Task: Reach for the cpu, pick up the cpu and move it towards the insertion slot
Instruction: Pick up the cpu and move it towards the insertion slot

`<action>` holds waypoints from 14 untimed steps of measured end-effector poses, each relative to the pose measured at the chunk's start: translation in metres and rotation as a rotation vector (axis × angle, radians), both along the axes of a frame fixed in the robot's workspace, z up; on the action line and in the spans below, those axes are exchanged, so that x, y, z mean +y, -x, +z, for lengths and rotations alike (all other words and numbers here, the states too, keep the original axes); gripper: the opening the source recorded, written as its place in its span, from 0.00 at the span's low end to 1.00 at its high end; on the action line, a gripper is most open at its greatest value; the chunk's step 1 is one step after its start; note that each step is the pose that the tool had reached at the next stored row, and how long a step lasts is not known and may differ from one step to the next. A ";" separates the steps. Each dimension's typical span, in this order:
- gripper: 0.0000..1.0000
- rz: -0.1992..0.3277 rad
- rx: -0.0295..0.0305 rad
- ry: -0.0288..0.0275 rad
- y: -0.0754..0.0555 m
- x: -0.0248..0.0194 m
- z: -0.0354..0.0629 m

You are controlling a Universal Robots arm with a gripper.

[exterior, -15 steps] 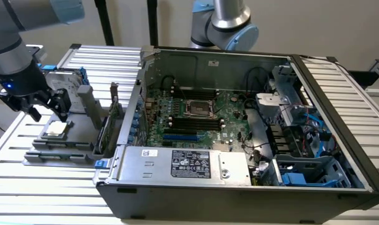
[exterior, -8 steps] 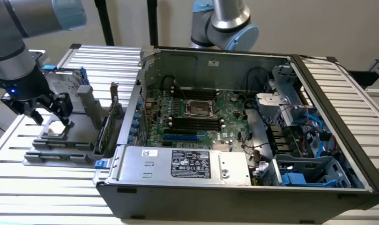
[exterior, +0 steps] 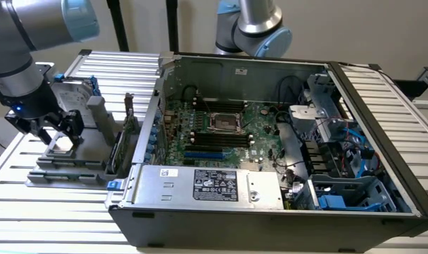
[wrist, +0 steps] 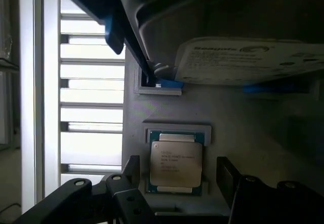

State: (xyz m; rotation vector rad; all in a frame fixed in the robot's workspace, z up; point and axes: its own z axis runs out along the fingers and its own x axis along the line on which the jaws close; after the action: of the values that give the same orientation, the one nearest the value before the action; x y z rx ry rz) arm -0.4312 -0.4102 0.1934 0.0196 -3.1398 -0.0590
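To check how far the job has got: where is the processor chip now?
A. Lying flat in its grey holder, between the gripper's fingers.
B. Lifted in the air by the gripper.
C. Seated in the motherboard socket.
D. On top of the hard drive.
A: the chip lies flat in the grey holder, with the open gripper straddling it, one finger on each side.

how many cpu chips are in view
1: the cpu lies flat in a recess of the grey tray, flanked by the open gripper. The insertion slot in the case looks empty; more could be hidden.
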 end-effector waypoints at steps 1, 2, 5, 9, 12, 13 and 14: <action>0.71 -0.001 0.0003 0.0001 0.000 0.0000 -0.0009; 0.71 -0.003 0.0009 0.0001 0.000 -0.0001 -0.0014; 0.71 -0.007 0.0017 0.0000 0.001 0.0000 -0.0023; 0.71 -0.009 0.0020 0.0001 0.001 0.0001 -0.0030; 0.71 -0.009 0.0021 0.0001 0.001 0.0008 -0.0041; 0.71 -0.009 0.0022 0.0001 0.001 0.0010 -0.0044; 0.71 -0.009 0.0022 0.0001 0.001 0.0010 -0.0047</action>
State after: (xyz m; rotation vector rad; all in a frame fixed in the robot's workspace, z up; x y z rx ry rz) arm -0.4322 -0.4092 0.1887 0.0062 -3.1378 -0.0588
